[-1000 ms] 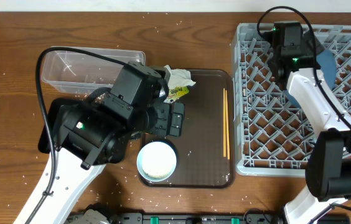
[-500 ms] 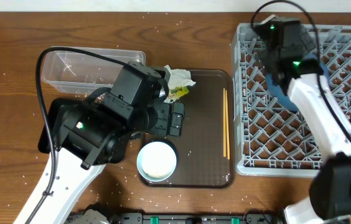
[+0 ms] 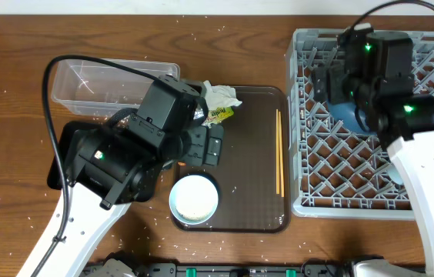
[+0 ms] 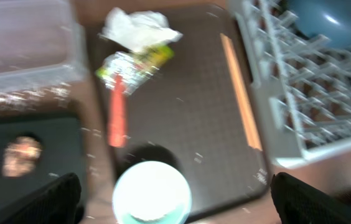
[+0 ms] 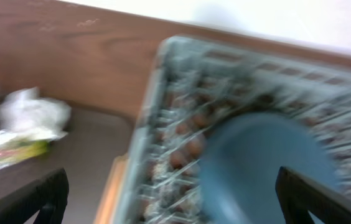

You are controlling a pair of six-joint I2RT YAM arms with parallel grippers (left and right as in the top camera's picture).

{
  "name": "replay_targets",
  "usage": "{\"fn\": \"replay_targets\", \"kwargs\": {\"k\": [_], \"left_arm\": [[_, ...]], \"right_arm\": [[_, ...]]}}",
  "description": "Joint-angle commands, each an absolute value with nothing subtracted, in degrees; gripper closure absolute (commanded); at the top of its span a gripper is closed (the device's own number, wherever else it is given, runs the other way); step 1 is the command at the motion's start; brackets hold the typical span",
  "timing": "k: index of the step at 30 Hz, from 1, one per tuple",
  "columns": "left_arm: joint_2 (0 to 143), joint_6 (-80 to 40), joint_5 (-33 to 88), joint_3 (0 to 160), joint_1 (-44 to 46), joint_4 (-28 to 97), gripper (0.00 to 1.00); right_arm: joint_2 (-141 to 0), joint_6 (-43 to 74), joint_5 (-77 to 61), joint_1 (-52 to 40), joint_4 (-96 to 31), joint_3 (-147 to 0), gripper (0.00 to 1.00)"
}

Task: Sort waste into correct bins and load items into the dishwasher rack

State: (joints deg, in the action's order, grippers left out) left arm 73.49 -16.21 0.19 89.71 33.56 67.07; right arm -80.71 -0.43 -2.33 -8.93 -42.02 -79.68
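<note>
My left gripper (image 3: pixel 212 146) hangs open over the left part of the brown serving tray (image 3: pixel 252 192). Nothing is between its fingers. A white bowl (image 4: pixel 152 194) sits below it. On the tray's far side lie a crumpled tissue (image 4: pixel 138 28), a yellow-green wrapper (image 4: pixel 132 62) and an orange carrot piece (image 4: pixel 118 115). The chopsticks (image 3: pixel 278 161) lie along its right side. A brown lump (image 4: pixel 23 154) rests in the black tray (image 4: pixel 38 140), next to the clear tub (image 3: pixel 94 85). My right gripper (image 3: pixel 326 83) is open above the grey rack (image 3: pixel 432 177). The blue plate (image 5: pixel 269 168) stands in the rack.
White rice grains (image 3: pixel 1 181) are scattered over the wooden table. The rack's left wall (image 3: pixel 292 138) stands close beside the serving tray. My left arm (image 3: pixel 117 161) covers most of the black tray from overhead. The right wrist view is blurred.
My right arm has swung and risen over the rack's back left, with its gripper still open and the blue plate staying in the rack. The left gripper has barely shifted.
</note>
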Motion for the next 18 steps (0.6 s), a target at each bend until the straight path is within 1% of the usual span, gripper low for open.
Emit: {"fn": "replay_targets", "kwargs": {"k": [1, 6, 9, 12, 14, 16, 17, 18], "left_arm": [[73.7, -15.1, -9.3, 90.1, 32.6, 67.1, 0.02], [76.9, -17.2, -9.3, 89.4, 28.1, 68.0, 0.02], [80.1, -17.2, -8.9, 88.0, 25.7, 68.1, 0.02], [83.4, -17.2, -4.6, 87.3, 24.5, 68.4, 0.02], [85.8, -17.2, -1.7, 87.2, 24.4, 68.5, 0.02], [88.1, -16.7, -0.1, 87.2, 24.5, 67.4, 0.02], [89.2, -15.2, 0.8, 87.2, 24.7, 66.3, 0.00], [90.4, -13.4, 1.1, 87.2, 24.9, 64.8, 0.04]], "right_arm": [[-80.2, 6.0, -15.8, -9.4, -45.3, -79.9, 0.01], [-81.5, 8.2, -16.6, -9.4, -51.4, -79.8, 0.01], [-82.1, 8.5, -16.6, -9.5, -53.9, -79.8, 0.08], [-82.2, 10.6, -16.5, -9.8, -55.1, -79.8, 0.11], [-82.2, 11.7, -16.5, -9.8, -55.2, -79.8, 0.18], [-82.2, 13.5, -16.3, -9.8, -55.1, -79.8, 0.18], [-82.2, 14.1, -16.1, -9.8, -55.0, -79.8, 0.19], [-82.2, 15.4, -15.5, -9.8, -54.9, -79.8, 0.18]]}}
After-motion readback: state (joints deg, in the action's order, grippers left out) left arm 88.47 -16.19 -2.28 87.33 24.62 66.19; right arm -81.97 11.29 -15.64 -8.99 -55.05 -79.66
